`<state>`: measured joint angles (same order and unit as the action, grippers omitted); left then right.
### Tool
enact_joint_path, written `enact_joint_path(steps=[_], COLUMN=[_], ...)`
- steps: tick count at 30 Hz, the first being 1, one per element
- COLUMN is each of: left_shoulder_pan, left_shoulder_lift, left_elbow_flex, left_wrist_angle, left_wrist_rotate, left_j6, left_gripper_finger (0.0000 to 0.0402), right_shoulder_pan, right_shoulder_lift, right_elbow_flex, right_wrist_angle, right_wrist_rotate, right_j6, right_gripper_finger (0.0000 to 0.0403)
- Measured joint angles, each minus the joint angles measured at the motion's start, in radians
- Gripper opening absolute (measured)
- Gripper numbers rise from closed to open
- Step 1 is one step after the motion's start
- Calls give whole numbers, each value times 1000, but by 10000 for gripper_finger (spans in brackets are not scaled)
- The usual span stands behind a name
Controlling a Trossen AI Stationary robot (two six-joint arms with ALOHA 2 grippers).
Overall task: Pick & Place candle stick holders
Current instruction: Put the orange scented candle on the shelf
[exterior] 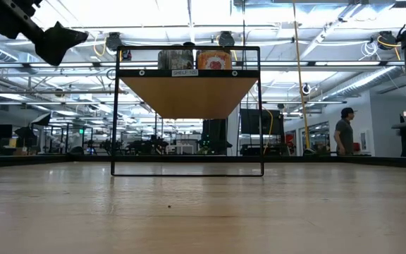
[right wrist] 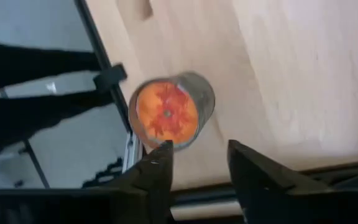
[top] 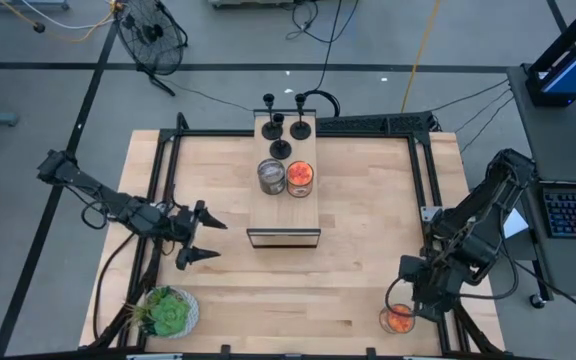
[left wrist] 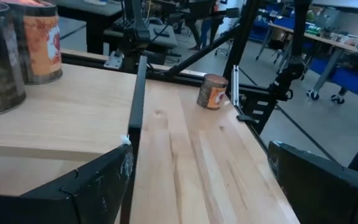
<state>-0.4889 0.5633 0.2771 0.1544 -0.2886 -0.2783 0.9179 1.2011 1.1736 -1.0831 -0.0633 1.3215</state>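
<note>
- Three candle stick holders (top: 279, 122) stand on the far end of the raised wooden shelf (top: 284, 210), upper centre of the high view; two near the back edge, one just in front, close to the grey jar (top: 271, 176) and orange jar (top: 300, 177).
- Orientation: each holder upright, round base flat on the shelf, thin stem as long axis pointing straight up at the camera.
- Left gripper (top: 196, 238), left of centre in the high view, fingers spread wide and empty, aimed toward the shelf's near end; well apart from the holders.
- Right gripper (right wrist: 197, 163) at lower right of the high view, fingers apart, holding nothing, hovering over a third orange-topped jar (right wrist: 169, 112) at the table edge.
- Risk: reach from the left passes both jars; a finger may clip them.
- Risk: thin stem, small base; off-centre pinch likely tips a holder or knocks its neighbours.
- Risk: the right arm is over a jar, not a holder; wrong-object grasp possible.
</note>
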Motion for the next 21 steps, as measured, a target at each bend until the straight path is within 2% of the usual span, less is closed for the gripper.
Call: enact_joint_path(steps=[7,10,13,21], left_shoulder_pan=[0,0,0,0], left_shoulder_lift=[-68,-80,-82,-82], left_elbow_flex=[-47,-61,-65,-65], left_wrist_angle=[-2,-2,-1,0], left_wrist_rotate=[1,3,3,3], left_j6=[3,-15,-23,-23], left_gripper_finger=[379,379,379,379], right_shoulder_pan=[0,0,-4,-6], right_shoulder_lift=[0,0,0,0], right_elbow_flex=[-55,-106,-166,-297], right_wrist_angle=[25,93,199,397], right_wrist_rotate=[6,-35,-98,-99], right_j6=[108,145,187,324], right_gripper_finger=[201,218,228,231])
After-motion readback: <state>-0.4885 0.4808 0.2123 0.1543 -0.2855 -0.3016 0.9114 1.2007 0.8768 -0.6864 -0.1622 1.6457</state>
